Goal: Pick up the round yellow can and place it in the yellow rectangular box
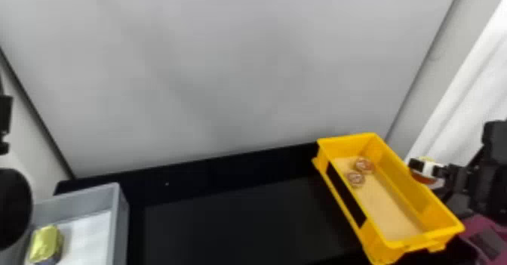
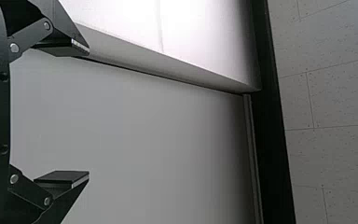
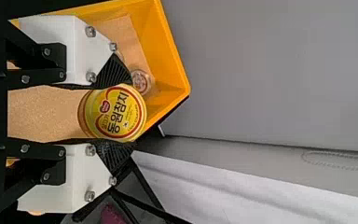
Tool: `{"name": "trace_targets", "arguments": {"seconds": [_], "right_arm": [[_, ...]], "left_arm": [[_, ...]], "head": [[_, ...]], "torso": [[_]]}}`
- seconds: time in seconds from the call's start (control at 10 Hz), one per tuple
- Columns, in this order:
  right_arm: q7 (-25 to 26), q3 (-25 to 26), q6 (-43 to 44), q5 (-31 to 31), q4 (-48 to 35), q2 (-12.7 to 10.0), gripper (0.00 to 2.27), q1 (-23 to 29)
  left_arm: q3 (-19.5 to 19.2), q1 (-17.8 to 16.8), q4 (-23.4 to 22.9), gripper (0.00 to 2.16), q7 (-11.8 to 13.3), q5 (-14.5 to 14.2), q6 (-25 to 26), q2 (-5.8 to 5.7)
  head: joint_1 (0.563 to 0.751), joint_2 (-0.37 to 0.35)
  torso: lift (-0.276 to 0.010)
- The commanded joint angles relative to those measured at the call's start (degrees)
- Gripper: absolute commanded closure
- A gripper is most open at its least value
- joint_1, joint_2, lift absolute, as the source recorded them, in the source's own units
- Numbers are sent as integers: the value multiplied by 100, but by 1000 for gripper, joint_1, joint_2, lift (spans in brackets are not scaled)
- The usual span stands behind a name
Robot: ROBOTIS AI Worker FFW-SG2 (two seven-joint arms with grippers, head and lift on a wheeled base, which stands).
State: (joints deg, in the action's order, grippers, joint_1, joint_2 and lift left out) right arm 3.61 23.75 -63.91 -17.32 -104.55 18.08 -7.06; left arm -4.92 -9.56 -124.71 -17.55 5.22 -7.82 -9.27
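Round yellow can point(image 3: 116, 114) with a red ring around its printed lid was held in the right pincer point(image 1: 425, 169), off the table point(image 1: 226, 215). In the head view it showed at the box's right long rim, nearer the far end than the near one. The right wrist view had the lid facing the camera, with black ridged pads point(image 3: 114, 72) on white mounts set against opposite sides of the can, the gap between them only as wide as the can itself.

The yellow rectangular plastic box point(image 1: 409, 234) stood toward the right of the black table, turned at a slant, its far end close to the table's far edge. Two small round clear-and-reddish pieces point(image 1: 355, 178) lay near each other on its tan floor, toward the far end. A black panel point(image 1: 345, 194) marked its left long side.

The left pincer point(image 1: 4, 122) was at the left border of the head view; in the left wrist view its fingers stood wide apart with nothing between them.

A gray plastic tray point(image 1: 122, 222) with a white floor sat near the table's far left corner, and a shiny yellow block-shaped item point(image 1: 44, 242) with a dark lower side rested in it. Beyond the table rose a plain gray panel point(image 1: 226, 68), with a white curtain point(image 1: 479, 79) on the right.
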Motion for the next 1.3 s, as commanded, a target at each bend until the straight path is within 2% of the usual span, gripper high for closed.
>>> {"name": "trace_targets", "arguments": {"seconds": [0.0, 0.2, 0.7, 1.2], "right_arm": [[35, -98, 1010, -677, 963, 213, 773, 152], [35, -423, 1792, -1098, 1833, 389, 773, 135], [-334, -784, 2531, -1098, 3450, 591, 773, -278], [-475, -1135, 2733, -1098, 4452, 600, 773, -665]], "left_arm": [[-10, 16, -1, 314, -4, -4, -1, 12], [-1, 7, -1, 314, -4, 5, -1, 12], [52, -37, 17, 314, -4, -4, 8, 12], [131, -107, 61, 314, 14, -4, -9, 3]], "head": [[632, -78], [632, -78], [632, -78], [632, -78]], "torso": [[0], [0], [0], [0]]}}
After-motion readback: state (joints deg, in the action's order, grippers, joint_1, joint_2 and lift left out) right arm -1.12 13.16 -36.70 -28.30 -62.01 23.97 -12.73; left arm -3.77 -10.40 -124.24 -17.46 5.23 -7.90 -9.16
